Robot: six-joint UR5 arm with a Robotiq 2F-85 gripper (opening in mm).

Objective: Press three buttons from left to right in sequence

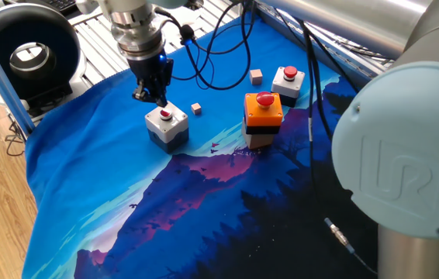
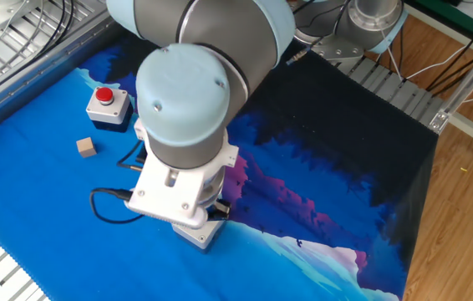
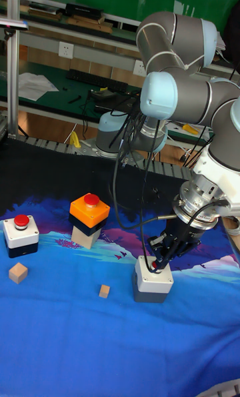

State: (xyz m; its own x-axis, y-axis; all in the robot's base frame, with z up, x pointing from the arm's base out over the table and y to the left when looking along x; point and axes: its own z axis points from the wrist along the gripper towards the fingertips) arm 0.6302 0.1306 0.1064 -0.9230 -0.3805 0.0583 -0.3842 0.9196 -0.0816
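Observation:
The three buttons stand on the blue cloth. The white-grey box (image 1: 166, 125) with a small red button is on the left, the orange-topped box (image 1: 264, 109) with a red mushroom button is in the middle, and the small white box (image 1: 289, 78) is at the far right. My gripper (image 3: 158, 264) points down at the white-grey box (image 3: 152, 281), and its dark fingertips meet at the small red button. In the one fixed view the gripper (image 1: 151, 97) sits at that box's red button. In the other fixed view the arm hides most of that box (image 2: 202, 235).
Two tiny wooden cubes lie on the cloth, one (image 1: 196, 108) just right of the white-grey box and one (image 1: 257, 76) beside the small white box. Black cables trail from the wrist over the cloth's far side. A round black device (image 1: 24, 54) stands off the cloth at the left.

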